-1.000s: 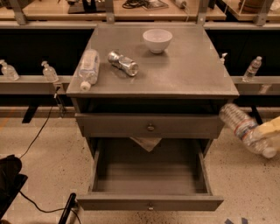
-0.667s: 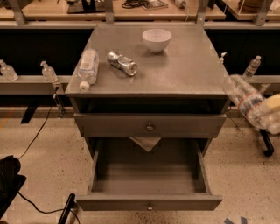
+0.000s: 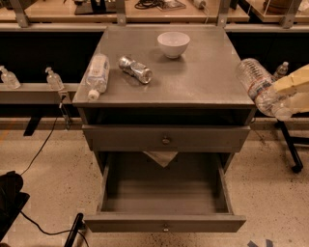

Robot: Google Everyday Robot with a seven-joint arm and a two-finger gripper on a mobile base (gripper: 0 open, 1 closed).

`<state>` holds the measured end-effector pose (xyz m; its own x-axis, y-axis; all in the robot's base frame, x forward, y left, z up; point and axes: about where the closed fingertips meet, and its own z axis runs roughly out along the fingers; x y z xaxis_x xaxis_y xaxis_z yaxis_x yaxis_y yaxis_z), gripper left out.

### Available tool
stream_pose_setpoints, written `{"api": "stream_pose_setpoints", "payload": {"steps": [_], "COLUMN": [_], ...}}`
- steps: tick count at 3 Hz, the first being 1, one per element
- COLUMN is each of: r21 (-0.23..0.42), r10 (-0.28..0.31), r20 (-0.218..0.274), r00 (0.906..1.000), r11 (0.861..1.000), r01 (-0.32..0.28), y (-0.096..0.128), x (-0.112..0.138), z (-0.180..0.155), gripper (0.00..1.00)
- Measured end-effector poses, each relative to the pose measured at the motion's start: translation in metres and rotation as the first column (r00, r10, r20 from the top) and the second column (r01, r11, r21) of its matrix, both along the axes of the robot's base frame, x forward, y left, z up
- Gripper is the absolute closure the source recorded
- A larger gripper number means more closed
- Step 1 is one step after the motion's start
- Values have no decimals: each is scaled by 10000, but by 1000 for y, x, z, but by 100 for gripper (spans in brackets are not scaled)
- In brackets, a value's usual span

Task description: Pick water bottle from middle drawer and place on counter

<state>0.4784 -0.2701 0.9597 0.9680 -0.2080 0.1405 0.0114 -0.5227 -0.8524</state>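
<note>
The water bottle (image 3: 256, 85), clear and ribbed, is tilted in the air just off the counter's right edge, with its base up and to the left. My gripper (image 3: 282, 99), with pale fingers (image 3: 292, 83), comes in from the right edge and is shut on the bottle's lower end. The counter (image 3: 203, 77) is the grey metal cabinet top. The middle drawer (image 3: 164, 223) is pulled out below, and its box holds nothing I can see.
On the counter lie a labelled bottle (image 3: 96, 72), a crushed silver can (image 3: 136, 69) and a white bowl (image 3: 173, 44). A closed drawer (image 3: 165, 140) sits above the open one. A wooden bench (image 3: 159, 10) runs behind. Small bottles (image 3: 53, 78) stand on the left rail. A cable (image 3: 43, 144) crosses the floor.
My gripper has lifted the water bottle up and slightly left, from beside the drawer fronts to the height of the counter's right edge.
</note>
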Motion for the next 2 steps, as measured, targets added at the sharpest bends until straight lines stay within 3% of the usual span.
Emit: {"api": "stream_pose_setpoints", "payload": {"steps": [2], "r21": [111], "r10": [34], "r20": [321], "r00": [9995], "r11": [9999], "r01": [-38], "y": [6], "x": [17], "z": [0], "gripper": [100]}}
